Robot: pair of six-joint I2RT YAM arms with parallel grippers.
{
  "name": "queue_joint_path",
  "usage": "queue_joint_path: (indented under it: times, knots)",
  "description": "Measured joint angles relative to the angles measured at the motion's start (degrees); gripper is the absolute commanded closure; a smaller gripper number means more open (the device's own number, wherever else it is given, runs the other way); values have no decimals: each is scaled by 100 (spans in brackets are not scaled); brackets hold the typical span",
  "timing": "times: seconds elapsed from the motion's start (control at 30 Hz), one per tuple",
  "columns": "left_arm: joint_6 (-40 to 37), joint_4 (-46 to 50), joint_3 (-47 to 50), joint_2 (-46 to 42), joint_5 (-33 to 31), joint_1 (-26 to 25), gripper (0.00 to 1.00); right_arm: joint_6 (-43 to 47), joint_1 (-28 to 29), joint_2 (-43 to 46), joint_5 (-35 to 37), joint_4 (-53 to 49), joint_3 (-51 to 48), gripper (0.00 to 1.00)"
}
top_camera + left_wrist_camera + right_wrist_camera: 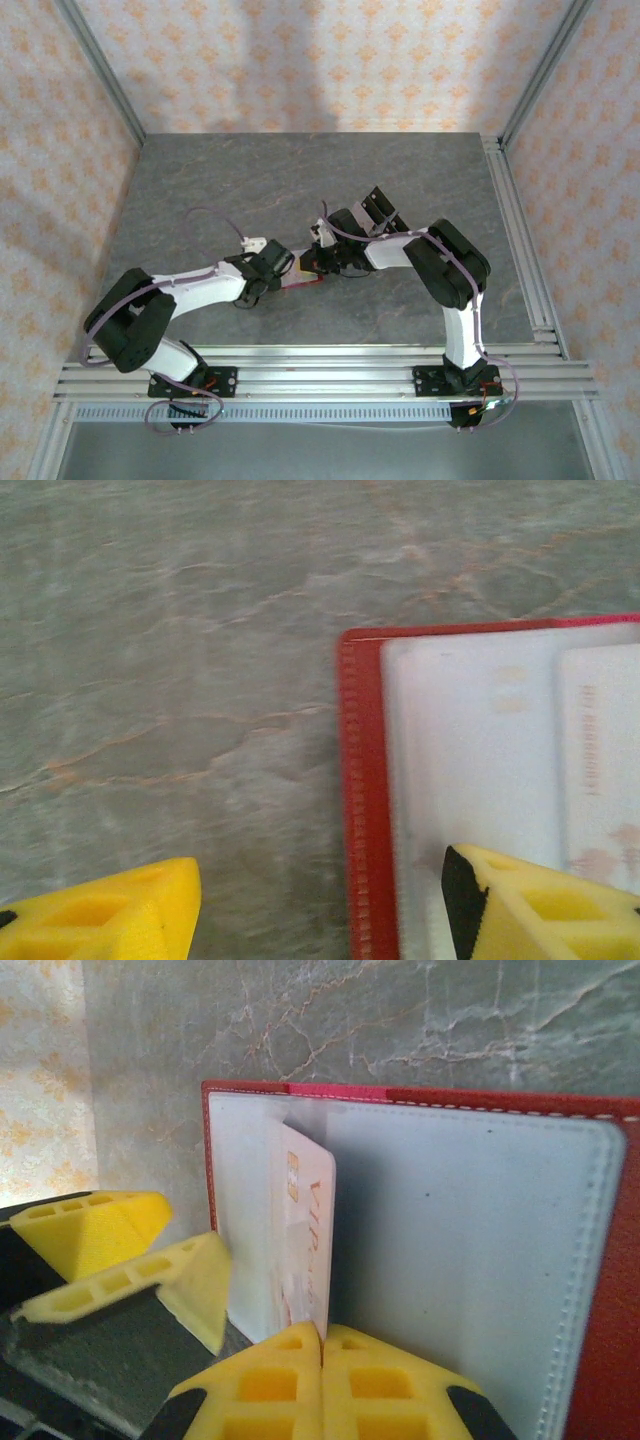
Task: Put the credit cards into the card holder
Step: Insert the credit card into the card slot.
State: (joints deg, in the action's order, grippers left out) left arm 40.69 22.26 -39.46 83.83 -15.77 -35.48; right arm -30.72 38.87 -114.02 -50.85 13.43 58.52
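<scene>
The card holder, a red wallet with a pale inside, lies open on the table; its red edge runs between my left gripper's fingers. My right gripper is shut on the lower edge of a pale credit card with orange lettering. The card stands on edge, its far end tucked in a pocket on the holder's left half. My left gripper is open: one finger is over the pale inside, the other over bare table. In the top view both grippers meet over the holder.
A clear stand with black strips sits just behind the right arm's wrist. The grey marbled table has an aluminium rail along its right side and patterned walls around it.
</scene>
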Motion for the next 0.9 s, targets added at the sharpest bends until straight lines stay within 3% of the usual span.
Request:
queue_joint_path:
  times: [0.27, 0.9]
  knots:
    - [103, 452, 0, -481, -138, 750, 33, 79, 0, -7, 2, -168, 72, 100]
    - [-28, 229, 15, 173, 103, 778, 35, 205, 7, -168, -20, -496, 350, 100]
